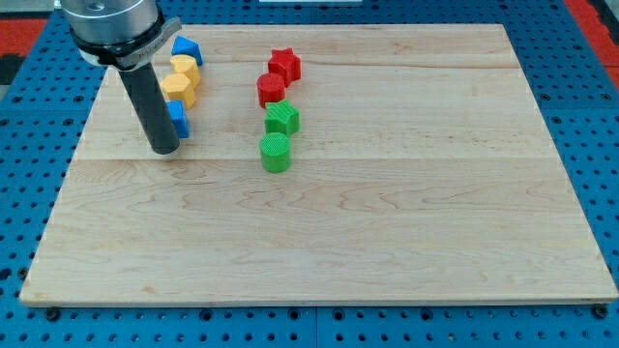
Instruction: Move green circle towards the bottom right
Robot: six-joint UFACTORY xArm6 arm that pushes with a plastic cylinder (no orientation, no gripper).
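The green circle (275, 152) stands on the wooden board (387, 222), a little left of the middle. A green star-like block (282, 119) sits just above it. My tip (163, 149) rests on the board at the view's left, well to the left of the green circle and apart from it. The tip stands right beside a blue block (176, 118), whose left part the rod hides.
A red star (285, 65) and a red round block (271, 90) stand above the green blocks. Two yellow blocks (183, 79) and another blue block (186, 47) cluster at the upper left by the rod. A blue pegboard (590, 116) surrounds the board.
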